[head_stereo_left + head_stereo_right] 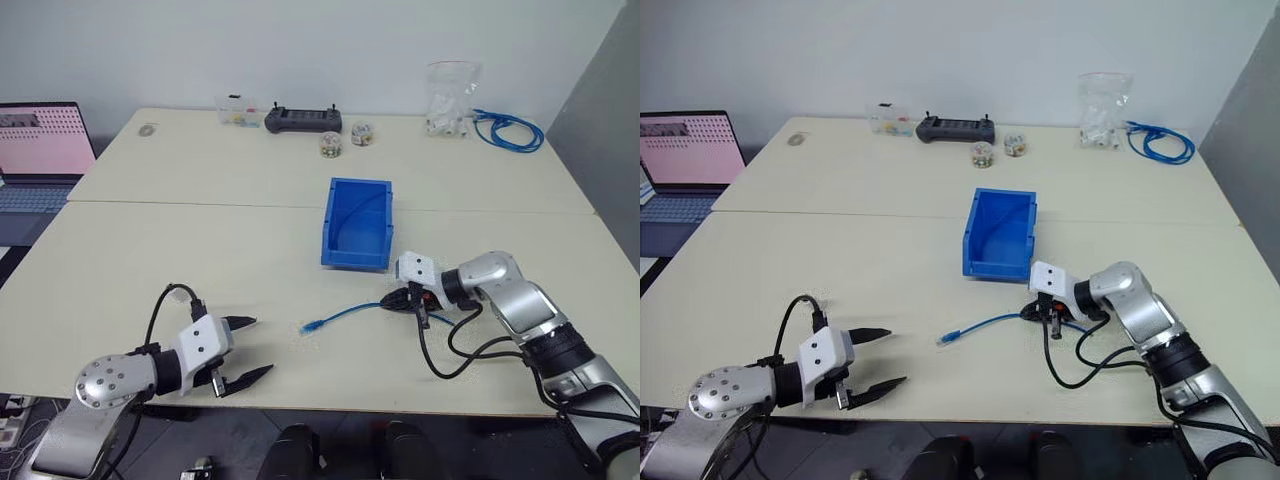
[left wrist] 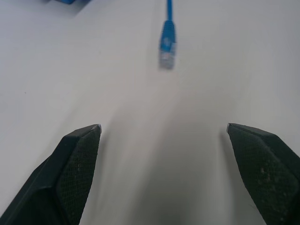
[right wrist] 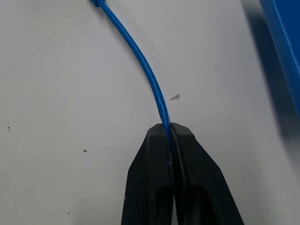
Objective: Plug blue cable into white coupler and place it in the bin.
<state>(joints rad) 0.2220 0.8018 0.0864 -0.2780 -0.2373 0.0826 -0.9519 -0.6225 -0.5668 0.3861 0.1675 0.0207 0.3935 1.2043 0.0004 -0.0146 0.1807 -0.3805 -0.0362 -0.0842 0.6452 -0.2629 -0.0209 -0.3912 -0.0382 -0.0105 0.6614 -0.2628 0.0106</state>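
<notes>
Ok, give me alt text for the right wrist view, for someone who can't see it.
The right end effector, shut, pinches a thin blue cable that curves away across a pale table. A blue bin wall sits at one edge.

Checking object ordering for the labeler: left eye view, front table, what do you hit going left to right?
left pincer → clear plug end of the blue cable → bin → right pincer, shut on the cable.
</notes>
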